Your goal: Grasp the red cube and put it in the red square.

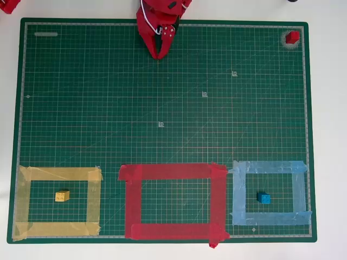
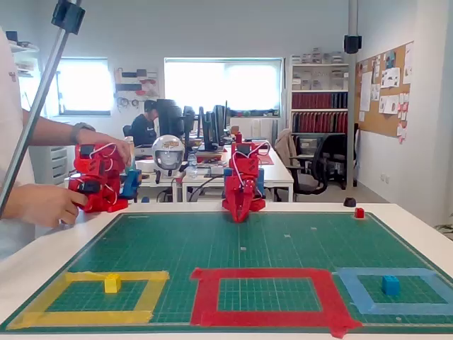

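Note:
The red cube [image 1: 293, 37] [image 2: 359, 212] rests at the far right corner of the green mat. The red square [image 1: 173, 201] [image 2: 267, 295] is a wide red tape frame at the middle of the mat's near edge, with bare mat inside. My red gripper [image 1: 159, 56] [image 2: 239, 217] hangs at the far middle edge, fingertips together and pointing down at the mat, holding nothing. It is far to the left of the cube in the overhead view.
A yellow tape frame [image 1: 58, 202] holds a yellow block [image 1: 62, 196] at the near left. A light blue tape frame [image 1: 270, 193] holds a blue block [image 1: 263, 198] at the near right. The green mat [image 1: 162, 108] lies on a white table.

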{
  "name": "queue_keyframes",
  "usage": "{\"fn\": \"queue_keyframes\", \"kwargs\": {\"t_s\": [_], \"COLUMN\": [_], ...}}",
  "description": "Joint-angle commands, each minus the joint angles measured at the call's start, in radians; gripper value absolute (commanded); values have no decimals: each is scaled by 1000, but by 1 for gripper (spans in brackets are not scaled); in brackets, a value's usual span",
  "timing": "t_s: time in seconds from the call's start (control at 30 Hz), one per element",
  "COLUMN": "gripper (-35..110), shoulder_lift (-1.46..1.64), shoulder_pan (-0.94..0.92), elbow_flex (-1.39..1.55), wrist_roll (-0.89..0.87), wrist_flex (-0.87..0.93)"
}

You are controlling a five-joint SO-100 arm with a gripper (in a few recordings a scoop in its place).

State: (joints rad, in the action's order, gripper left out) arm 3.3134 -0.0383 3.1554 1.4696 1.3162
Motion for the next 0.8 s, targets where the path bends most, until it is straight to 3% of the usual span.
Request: {"fn": "queue_keyframes", "kwargs": {"t_s": [0.0,0.77], "gripper": [-1,-1], "shoulder_lift": [37,37], "shoulder_pan": [-25,-12], "elbow_flex": [5,2], "wrist_roll": [18,23], "wrist_flex": [14,-5]}}
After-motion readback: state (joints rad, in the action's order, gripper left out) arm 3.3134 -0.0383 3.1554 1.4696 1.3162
